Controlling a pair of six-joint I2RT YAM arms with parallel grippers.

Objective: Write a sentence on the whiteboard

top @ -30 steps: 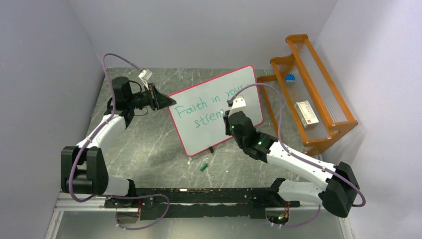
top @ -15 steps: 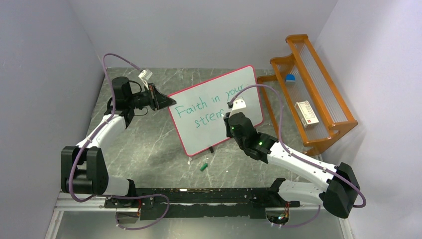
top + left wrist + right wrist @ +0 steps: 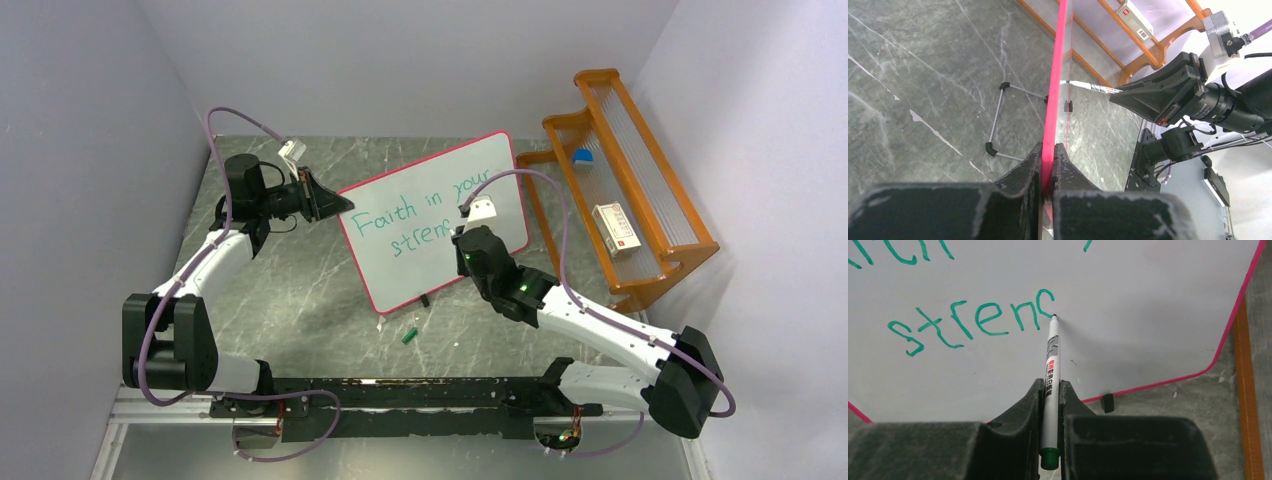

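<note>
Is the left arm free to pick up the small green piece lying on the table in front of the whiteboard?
Probably not as things stand: the left gripper is shut on the pink frame of the whiteboard, holding it. The green piece itself lies unobstructed.

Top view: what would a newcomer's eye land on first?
The pink-framed whiteboard standing mid-table, with green writing reading "Faith in your" above an unfinished second line. The right gripper holds a marker with its tip on the last letter, while the left gripper clamps the board's frame on the left. An orange rack sits at the far right.
</note>
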